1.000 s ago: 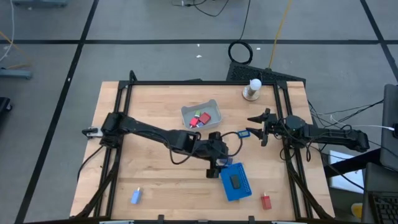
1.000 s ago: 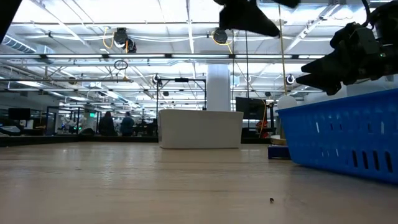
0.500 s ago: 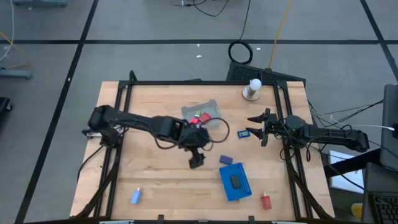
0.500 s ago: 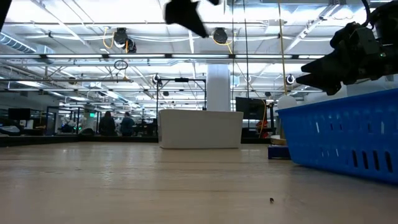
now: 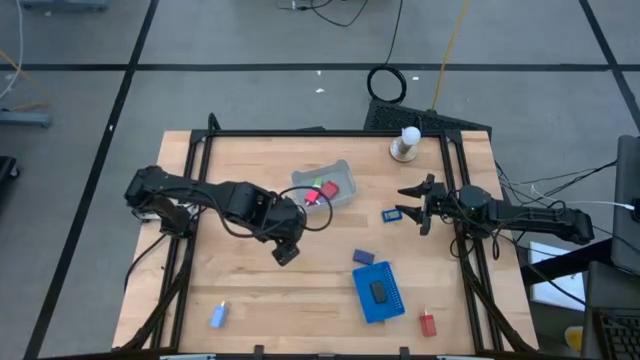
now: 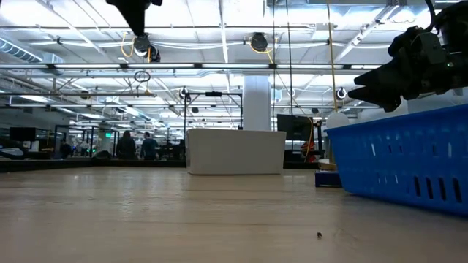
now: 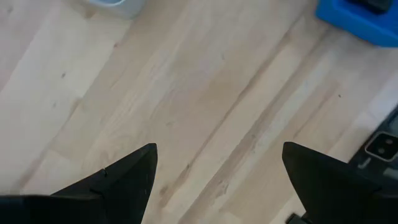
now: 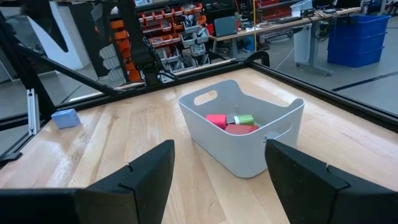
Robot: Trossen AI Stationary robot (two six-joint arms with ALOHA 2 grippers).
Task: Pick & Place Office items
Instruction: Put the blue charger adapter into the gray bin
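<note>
The pale bin (image 5: 325,183) sits mid-table and holds red and green pieces (image 8: 231,122). On the wood lie a dark blue block (image 5: 363,257), a small blue piece (image 5: 391,213), a light blue piece (image 5: 217,316) and a red piece (image 5: 428,323). A black piece (image 5: 379,291) lies in the blue tray (image 5: 392,305). My left gripper (image 5: 285,254) hangs open above bare wood (image 7: 219,152), left of the dark blue block. My right gripper (image 5: 411,205) is open (image 8: 219,146), just right of the small blue piece, and points at the bin.
A white knob-shaped object (image 5: 405,145) stands near the far edge, right of centre. Black frame rails (image 5: 190,230) run along both sides of the table. Bare wood lies between the bin and the near edge. People show far back in the room (image 6: 135,144).
My left gripper has swung from beside the blue tray toward the table's left, stopping near the middle. The dark blue block, hidden under it a second ago, now shows on the wood beside the tray's far end. The right arm has kept still.
</note>
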